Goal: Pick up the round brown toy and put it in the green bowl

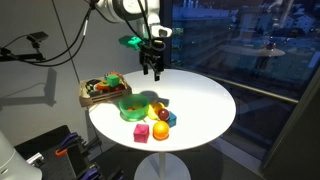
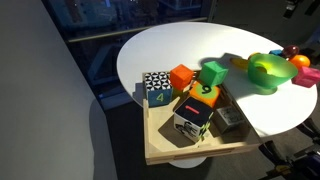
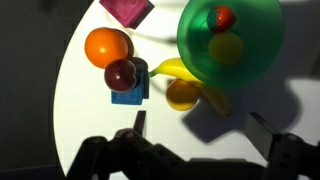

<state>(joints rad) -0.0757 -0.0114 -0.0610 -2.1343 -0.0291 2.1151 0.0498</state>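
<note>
The round brown toy (image 3: pixel 121 74) rests on top of a blue cube (image 3: pixel 128 93), beside the bright orange round toy (image 3: pixel 107 47). It also shows in an exterior view (image 1: pixel 163 114). The green bowl (image 3: pixel 250 55) holds a small red ball and a yellow ball; it shows in both exterior views (image 1: pixel 138 102) (image 2: pixel 265 72). My gripper (image 3: pixel 200 128) is open and empty. It hangs above the white table (image 1: pixel 205 100), apart from the toys and to the far side of the bowl (image 1: pixel 150 68).
A pink-red cube (image 3: pixel 127 10) lies beside the orange toy. Yellow toys (image 3: pixel 183 93) lie against the bowl's rim. A wooden crate of blocks (image 2: pixel 190 135) stands at the table's edge next to the bowl (image 1: pixel 100 90).
</note>
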